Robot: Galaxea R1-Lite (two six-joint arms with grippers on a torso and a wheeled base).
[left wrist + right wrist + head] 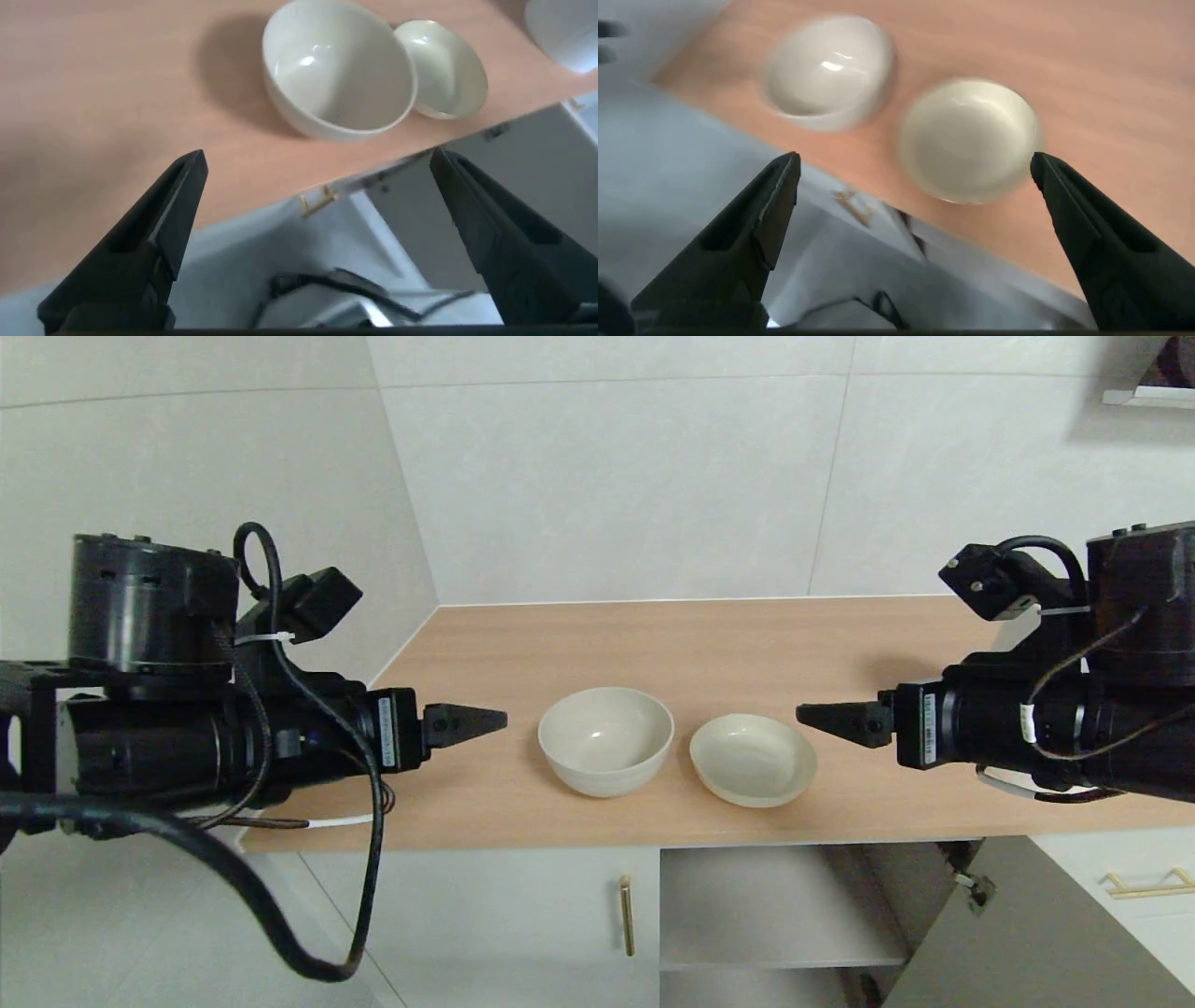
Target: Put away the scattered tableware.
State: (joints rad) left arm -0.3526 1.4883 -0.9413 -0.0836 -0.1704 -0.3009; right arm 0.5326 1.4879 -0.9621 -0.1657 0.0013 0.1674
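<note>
Spanning the scene, a wood-grain counter (653,635) carries a deep round bowl (605,739) just left of a shallow, glossy cream dish (752,758), both near its front edge. Wrist views add what the head view hides: the left hand (318,154) and right hand (913,163) are both spread wide.

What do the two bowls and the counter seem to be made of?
The deep bowl is probably glazed ceramic: off-white and glossy, with a bright highlight inside. The shallow bowl looks like the same glazed ware, slightly creamier with a softer sheen, though melamine cannot be ruled out. The counter is wood or wood-look laminate, matte, with fine grain lines.
</note>
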